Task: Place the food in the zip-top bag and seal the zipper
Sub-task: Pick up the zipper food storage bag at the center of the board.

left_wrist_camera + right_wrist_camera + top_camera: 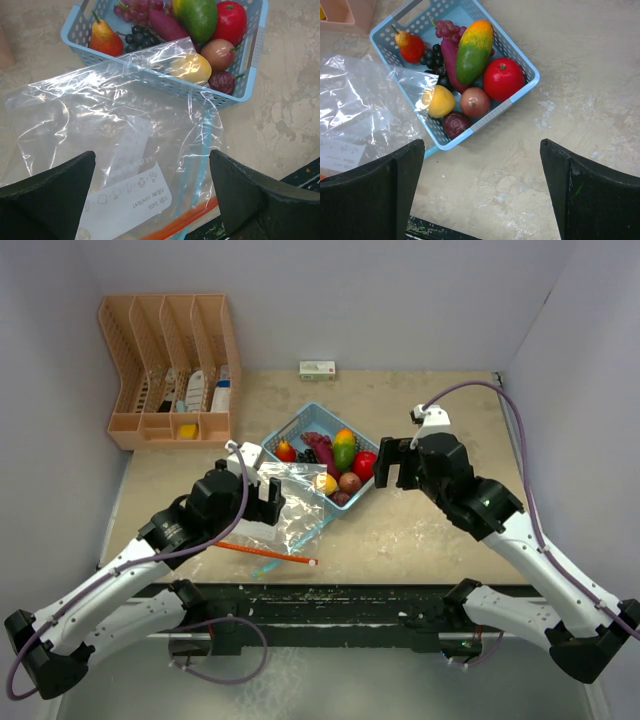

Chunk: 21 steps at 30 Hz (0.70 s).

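Note:
A light blue basket (290, 430) holds the toy food: mango (345, 452), red pepper (365, 464), grapes (318, 445), lemon (325, 483), pear (286, 451) and red-brown balls (349, 482). They also show in the right wrist view, mango (474, 50), pepper (503, 79), lemon (440, 101). The clear zip-top bag (290, 518) lies flat beside the basket, one corner draped over its rim, orange and blue zipper strips (200, 210) toward the table's front edge. My left gripper (152, 200) is open high above the bag (115, 125). My right gripper (482, 195) is open, empty, above bare table right of the basket.
An orange rack (170, 370) with white bottles and a yellow piece stands at the back left. A small white box (317, 369) lies at the back wall. The table's front edge drops to a dark rail (330, 595). White walls close the sides.

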{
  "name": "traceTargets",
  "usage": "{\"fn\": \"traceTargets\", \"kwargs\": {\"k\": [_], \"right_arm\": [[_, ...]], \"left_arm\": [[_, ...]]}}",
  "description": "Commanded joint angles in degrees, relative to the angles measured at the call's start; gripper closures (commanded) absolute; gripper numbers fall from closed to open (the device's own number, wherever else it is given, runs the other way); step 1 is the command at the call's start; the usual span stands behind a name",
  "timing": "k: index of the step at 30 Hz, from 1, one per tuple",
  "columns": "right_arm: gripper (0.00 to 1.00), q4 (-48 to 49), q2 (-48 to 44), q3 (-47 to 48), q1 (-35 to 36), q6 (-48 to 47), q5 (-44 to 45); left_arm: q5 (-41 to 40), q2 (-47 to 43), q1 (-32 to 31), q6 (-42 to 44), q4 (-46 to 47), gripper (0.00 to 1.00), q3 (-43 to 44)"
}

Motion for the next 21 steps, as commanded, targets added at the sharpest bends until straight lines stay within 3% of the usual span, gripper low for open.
{"fn": "traceTargets", "kwargs": {"k": [1,12,21], "right_arm": [[0.00,2.4,-0.6,0.2,0.2,-1.5,0.2],[0.00,4.8,-3.2,-1.7,0.2,-3.2,1.9],[0.03,11.1,-3.8,-4.8,0.2,-7.3,-6.9]], "left_arm": [[-1.4,-1.1,-0.2,-0.2,0.6,0.01,0.3],[-2.6,-2.2,-0.2,-0.5,-1.2,0.01,1.0],[-5.0,-3.8,-0.1,-0.8,-4.8,0.01,3.4]]}}
